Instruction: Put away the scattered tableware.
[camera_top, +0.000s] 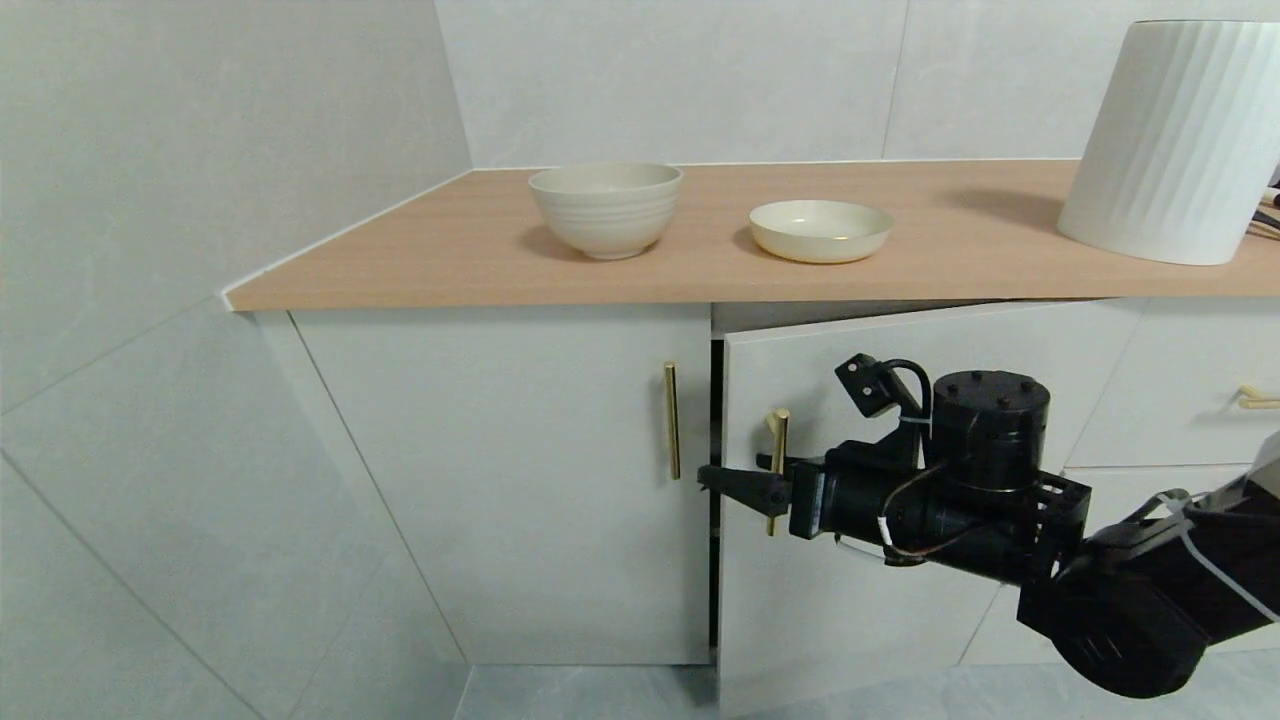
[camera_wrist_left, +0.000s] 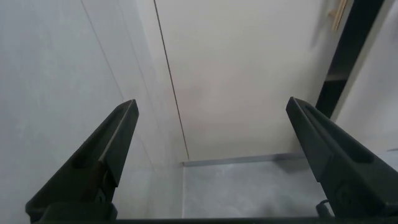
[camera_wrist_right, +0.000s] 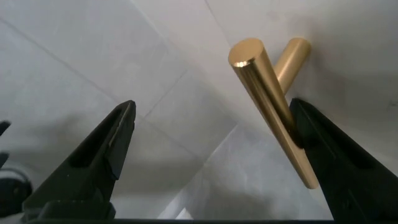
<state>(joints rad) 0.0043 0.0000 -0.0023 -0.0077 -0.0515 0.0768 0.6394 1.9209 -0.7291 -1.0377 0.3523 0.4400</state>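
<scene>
On the wooden counter (camera_top: 450, 262) stand a cream ribbed bowl (camera_top: 606, 208) and, to its right, a shallow cream dish (camera_top: 821, 229). Below them are two white cabinet doors. The right door (camera_top: 850, 600) stands slightly ajar. My right gripper (camera_top: 735, 485) is at that door's gold handle (camera_top: 777, 455), open. In the right wrist view the handle (camera_wrist_right: 267, 106) lies between the fingers, close against one finger (camera_wrist_right: 323, 149), with the right gripper (camera_wrist_right: 211, 109) not closed on it. My left gripper (camera_wrist_left: 211, 106) is open and holds nothing, low in front of the cabinet front and the floor.
The left cabinet door (camera_top: 520, 480) is closed, with a vertical gold handle (camera_top: 672, 420). A tall white ribbed container (camera_top: 1175, 140) stands at the counter's right end. Drawers with a gold pull (camera_top: 1258, 398) lie to the right. A tiled wall bounds the left side.
</scene>
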